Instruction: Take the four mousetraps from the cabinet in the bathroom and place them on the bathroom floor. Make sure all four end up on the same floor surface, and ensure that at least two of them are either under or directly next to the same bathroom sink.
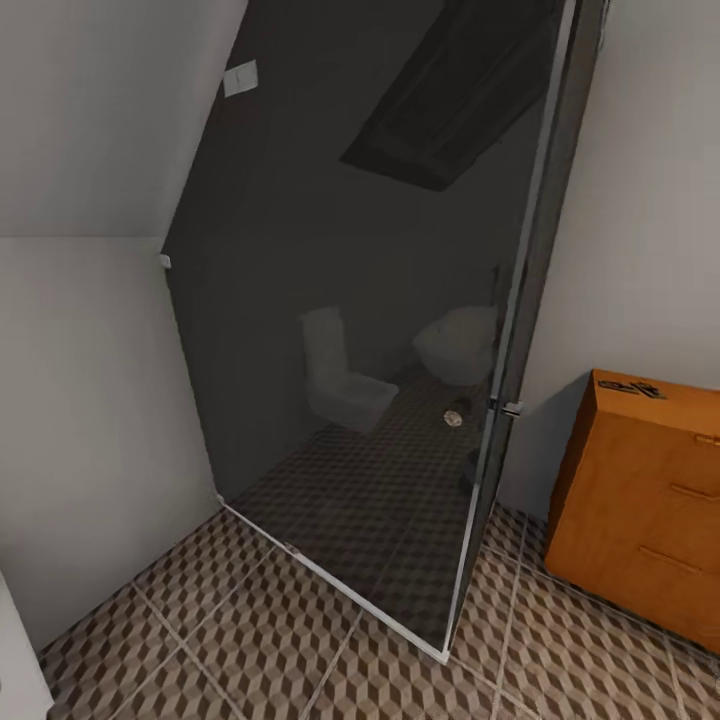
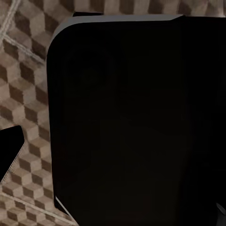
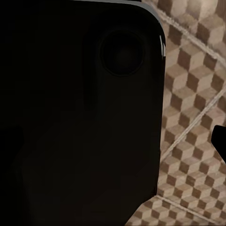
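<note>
The orange-brown cabinet (image 1: 640,490) stands at the right of the head view, against the wall. On its top near the back corner lie mousetraps (image 1: 630,388), small flat boards with dark wire; I cannot tell how many there are. The bathroom floor (image 1: 300,650) of cube-pattern tiles spreads across the foreground. The bathroom sink shows dimly in the dark glass. In the left wrist view one dark fingertip (image 2: 9,153) shows at the frame's edge over the tiles, beside the robot's black body (image 2: 132,122). In the right wrist view a fingertip (image 3: 219,141) also sits at the edge. Nothing is held.
A tall dark glass panel (image 1: 380,350) with a metal frame stands ahead, reaching the floor to the left of the cabinet. It mirrors a toilet and a sink. White walls close the left side. A white edge (image 1: 15,660) that I cannot identify shows at the lower left.
</note>
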### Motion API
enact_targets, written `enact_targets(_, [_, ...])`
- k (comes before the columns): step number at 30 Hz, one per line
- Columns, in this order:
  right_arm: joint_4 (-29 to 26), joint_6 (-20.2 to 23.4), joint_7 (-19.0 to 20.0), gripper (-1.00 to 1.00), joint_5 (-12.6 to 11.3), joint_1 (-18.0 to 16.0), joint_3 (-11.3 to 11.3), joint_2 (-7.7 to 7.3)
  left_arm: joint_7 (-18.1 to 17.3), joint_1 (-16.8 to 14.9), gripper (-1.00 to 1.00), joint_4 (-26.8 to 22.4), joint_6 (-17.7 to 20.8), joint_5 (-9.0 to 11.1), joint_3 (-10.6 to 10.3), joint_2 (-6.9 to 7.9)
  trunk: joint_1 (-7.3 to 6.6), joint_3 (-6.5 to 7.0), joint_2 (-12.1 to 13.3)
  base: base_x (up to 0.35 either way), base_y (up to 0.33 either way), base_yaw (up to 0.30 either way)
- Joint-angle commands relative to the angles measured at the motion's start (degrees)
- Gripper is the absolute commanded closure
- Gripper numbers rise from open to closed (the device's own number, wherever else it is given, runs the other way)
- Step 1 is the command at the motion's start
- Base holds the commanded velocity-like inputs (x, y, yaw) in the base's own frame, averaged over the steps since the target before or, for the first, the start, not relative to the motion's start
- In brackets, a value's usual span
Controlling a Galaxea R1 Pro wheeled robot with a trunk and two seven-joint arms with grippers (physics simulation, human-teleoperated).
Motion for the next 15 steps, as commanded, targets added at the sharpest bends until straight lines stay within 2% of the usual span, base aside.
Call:
enact_targets(1, [-0.01, -0.16, -0.06, -1.0, -0.04, -0.01, -0.05, 0.01, -0.09, 0.0, -1.0, -0.01, -0.16, 0.18, 0.06, 0.0, 0.0, -0.04, -0.02, 0.0, 0.0, -0.289])
enact_targets(15, [-0.01, -0.16, -0.06, -1.0, -0.04, 0.01, 0.01, 0.02, -0.09, -0.02, -1.0, -0.03, -0.2, 0.18, 0.06, 0.0, 0.0, -0.04, -0.02, 0.0, 0.0, -0.289])
